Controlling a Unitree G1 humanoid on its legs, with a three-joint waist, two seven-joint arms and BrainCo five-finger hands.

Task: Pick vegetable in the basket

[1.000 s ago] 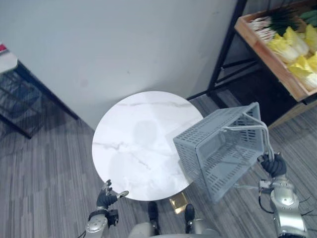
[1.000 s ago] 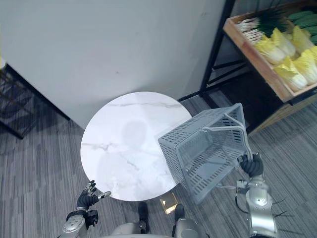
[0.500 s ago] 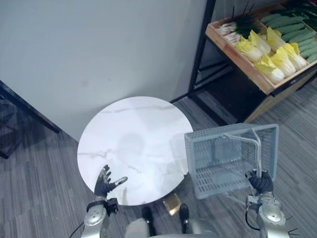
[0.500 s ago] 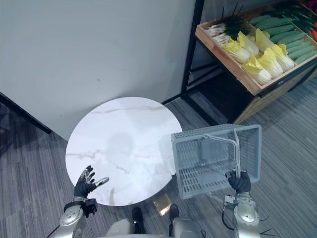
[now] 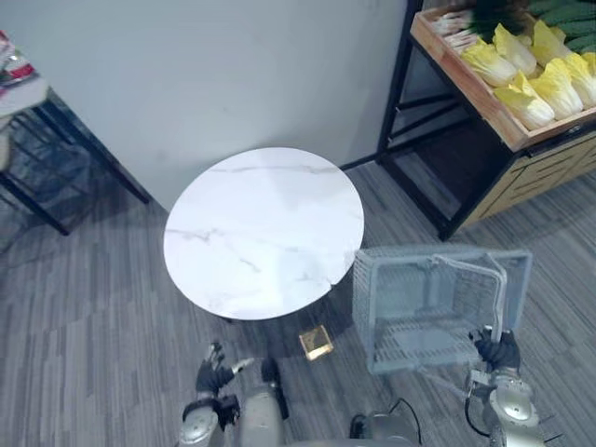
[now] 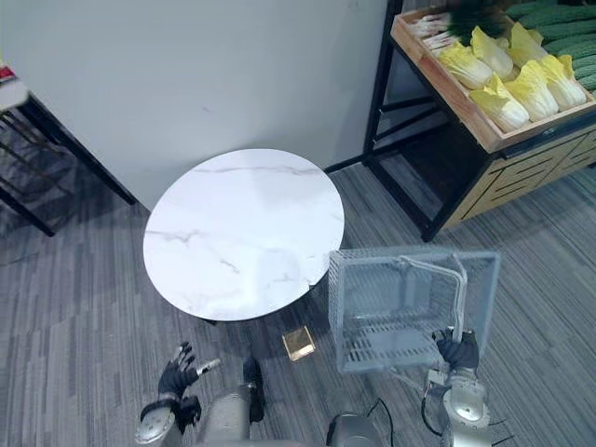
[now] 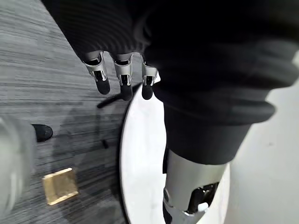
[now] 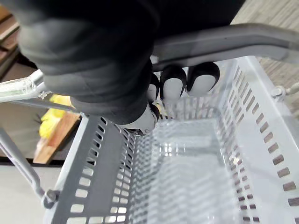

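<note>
While the right hand is curling its fingers tightly round the grey handle, the basket is hanging tilted from that grip, its open mouth turning up toward the head camera. It is hanging over the grey floor, just beside the right edge of the round white desk; whether the two are touching cannot be told.

The vegetables are lying well apart from the basket, in a wooden tray on a black-framed shelf at the upper right. Yellow cabbages are lying in a row there, with green cucumbers behind them and white-stalked greens at the far end.

The left hand is hovering low over the floor on the near side of the desk, its fingers spreading loosely and closing on nothing.

A small gold square is lying on the floor between the desk and the basket
</note>
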